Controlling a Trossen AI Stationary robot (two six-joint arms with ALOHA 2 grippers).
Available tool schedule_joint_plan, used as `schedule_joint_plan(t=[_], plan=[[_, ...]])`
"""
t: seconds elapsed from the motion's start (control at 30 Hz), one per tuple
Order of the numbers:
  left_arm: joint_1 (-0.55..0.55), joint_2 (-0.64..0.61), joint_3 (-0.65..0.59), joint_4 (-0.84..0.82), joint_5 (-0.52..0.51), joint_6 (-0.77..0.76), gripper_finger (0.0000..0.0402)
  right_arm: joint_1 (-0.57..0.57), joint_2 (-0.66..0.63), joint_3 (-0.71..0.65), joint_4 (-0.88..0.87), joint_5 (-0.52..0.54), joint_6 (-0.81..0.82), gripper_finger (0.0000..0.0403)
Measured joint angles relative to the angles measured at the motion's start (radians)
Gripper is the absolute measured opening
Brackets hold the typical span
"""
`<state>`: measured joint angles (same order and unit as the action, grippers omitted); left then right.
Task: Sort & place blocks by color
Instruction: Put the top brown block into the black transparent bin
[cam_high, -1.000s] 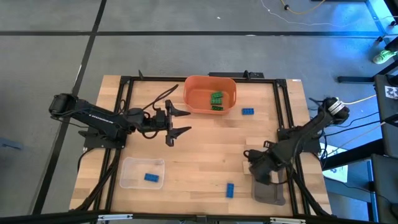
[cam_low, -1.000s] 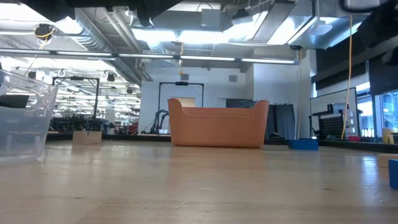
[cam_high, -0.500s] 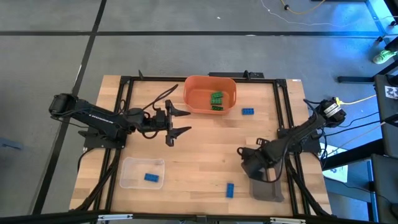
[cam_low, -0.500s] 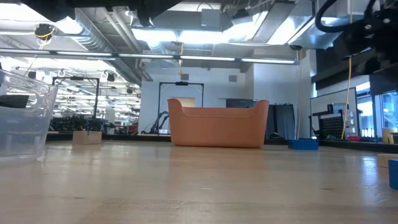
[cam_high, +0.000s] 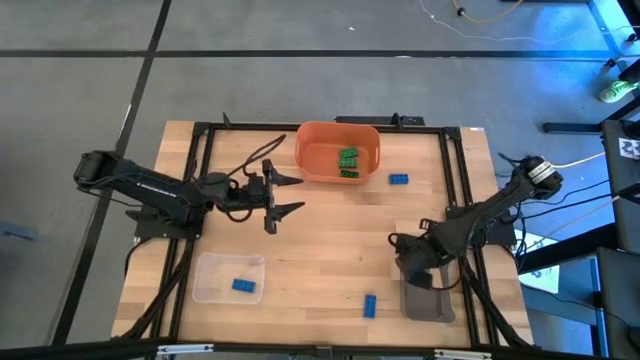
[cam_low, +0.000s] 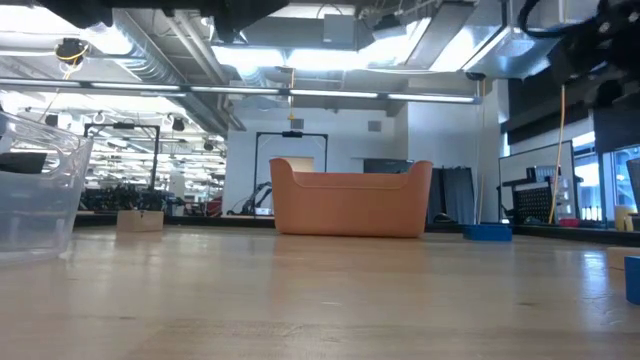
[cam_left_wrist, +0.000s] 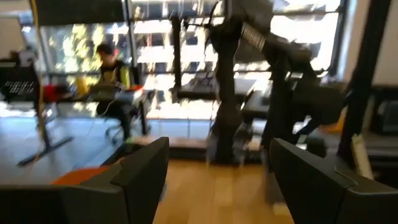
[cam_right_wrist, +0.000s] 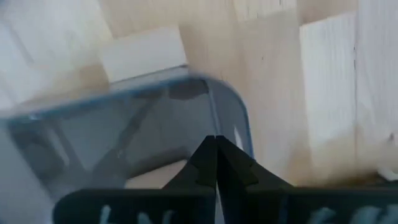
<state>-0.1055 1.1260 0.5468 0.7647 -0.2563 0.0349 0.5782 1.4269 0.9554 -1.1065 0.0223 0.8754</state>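
Sorting table, blocks spread across containers.
Left gripper (cam_high: 283, 194) hovering spread wide, centre-left; right gripper (cam_high: 408, 268), fingers pressed together, hanging over grey tray (cam_high: 430, 303), lower right.

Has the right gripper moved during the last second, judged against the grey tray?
Yes. The right gripper swung out left of the grey tray, then came partway back toward it.

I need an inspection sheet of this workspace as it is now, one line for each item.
Surface: wooden table, black frame.
Job's things: green blocks in orange bin; blue block in clear tray; blue blocks loose by bin and at near edge.
Another sorting container: grey tray.
Grippers: left tool open, empty, beside bin; right tool shut above grey tray.
Cables: black loops on left arm.
Surroundings: seated person.
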Motion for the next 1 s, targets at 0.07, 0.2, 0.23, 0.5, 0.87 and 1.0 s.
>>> schedule_joint_plan(t=[0.07, 0.2, 0.23, 0.5, 0.87, 1.0], plan=[[0.000, -0.014, -0.001, -0.052, -0.018, -0.001, 0.0271, 0.014, -0.053, 0.000, 0.009, 0.001, 0.011, 0.0000], [0.000, -0.026, -0.001, -0.085, 0.004, -0.003, 0.0271, 0.024, -0.172, 0.000, 0.061, 0.029, 0.008, 0.0000], [0.000, -0.028, -0.001, -0.090, 0.014, -0.003, 0.0271, 0.024, -0.202, 0.000, 0.084, 0.051, -0.002, 0.0000], [0.010, -0.029, -0.001, -0.137, 0.041, -0.007, 0.0271, -0.083, -0.342, 0.000, 0.341, 0.181, -0.311, 0.0000], [0.023, -0.029, -0.001, -0.153, 0.041, -0.008, 0.0271, -0.444, -0.349, -0.201, 0.892, 0.123, -0.771, 0.0000], [0.022, -0.029, -0.001, -0.153, 0.042, -0.007, 0.0271, -0.552, -0.345, -0.356, 1.279, 0.007, -0.867, 0.0000]])
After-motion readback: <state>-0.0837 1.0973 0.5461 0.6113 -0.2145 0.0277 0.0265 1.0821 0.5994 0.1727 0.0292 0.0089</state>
